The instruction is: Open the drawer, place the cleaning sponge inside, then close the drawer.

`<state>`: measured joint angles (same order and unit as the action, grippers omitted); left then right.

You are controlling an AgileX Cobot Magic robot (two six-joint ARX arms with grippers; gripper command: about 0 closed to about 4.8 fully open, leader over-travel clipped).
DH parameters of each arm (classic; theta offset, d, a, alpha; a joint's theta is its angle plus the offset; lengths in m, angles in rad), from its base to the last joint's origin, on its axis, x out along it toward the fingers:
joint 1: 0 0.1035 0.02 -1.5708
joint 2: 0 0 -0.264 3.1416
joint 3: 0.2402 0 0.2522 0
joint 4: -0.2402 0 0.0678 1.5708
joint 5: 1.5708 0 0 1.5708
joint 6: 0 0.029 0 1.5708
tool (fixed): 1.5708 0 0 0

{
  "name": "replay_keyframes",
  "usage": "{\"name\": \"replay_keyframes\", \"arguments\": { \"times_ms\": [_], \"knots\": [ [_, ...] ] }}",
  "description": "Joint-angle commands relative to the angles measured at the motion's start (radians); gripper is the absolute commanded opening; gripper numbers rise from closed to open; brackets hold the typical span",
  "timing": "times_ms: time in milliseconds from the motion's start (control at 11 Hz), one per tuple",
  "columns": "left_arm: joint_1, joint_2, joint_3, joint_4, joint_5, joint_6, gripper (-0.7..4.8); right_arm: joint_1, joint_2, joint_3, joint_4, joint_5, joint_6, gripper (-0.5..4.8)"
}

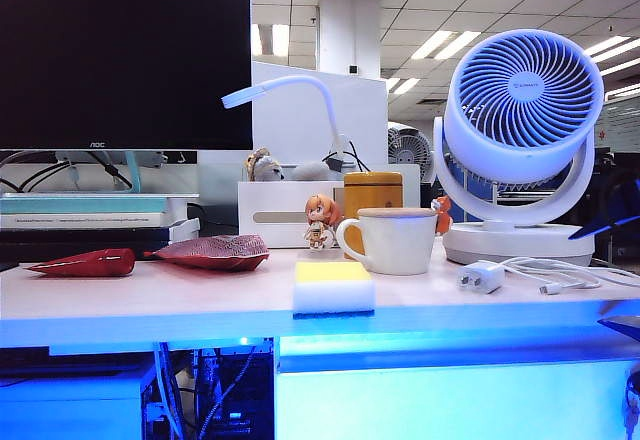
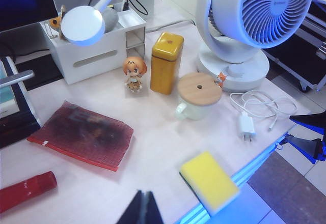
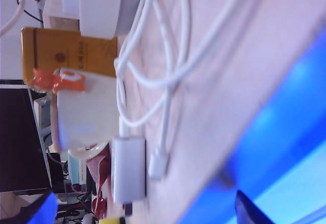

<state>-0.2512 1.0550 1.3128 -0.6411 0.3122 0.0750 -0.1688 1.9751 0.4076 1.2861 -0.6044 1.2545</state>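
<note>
One cleaning sponge (image 1: pixel 333 287) sits at the desk's front edge, just before the lidded mug (image 1: pixel 398 239), above the closed drawer (image 1: pixel 455 397). My right gripper (image 1: pixel 620 270), jaws spread wide, hangs off the desk's right end, well apart from it. My left gripper (image 2: pixel 141 210) hovers near the sponge; it is shut.

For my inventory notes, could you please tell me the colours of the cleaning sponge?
Cleaning sponge: yellow top over a thin dark green layer, clearest in the exterior view.
</note>
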Motion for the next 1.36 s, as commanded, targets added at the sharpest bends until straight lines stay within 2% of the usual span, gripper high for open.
{"name": "replay_keyframes", "arguments": {
  "times_ms": [91, 272, 545, 1362],
  "knots": [
    [0.0, -0.002, 0.006, 0.015, 0.006, 0.003, -0.06, -0.001, -0.002, 0.052, -0.066, 0.001, -0.033, 4.79],
    [0.0, -0.002, 0.006, 0.015, 0.006, 0.004, -0.06, -0.001, 0.028, 0.058, -0.072, 0.004, -0.037, 4.79],
    [0.0, -0.001, 0.006, 0.015, 0.003, 0.004, -0.06, 0.0, 0.157, 0.102, 0.096, -0.01, -0.023, 4.79],
    [0.0, -0.001, 0.006, 0.014, 0.003, 0.003, -0.06, -0.001, 0.155, 0.142, 0.127, -0.139, -0.058, 4.79]
  ]
}}
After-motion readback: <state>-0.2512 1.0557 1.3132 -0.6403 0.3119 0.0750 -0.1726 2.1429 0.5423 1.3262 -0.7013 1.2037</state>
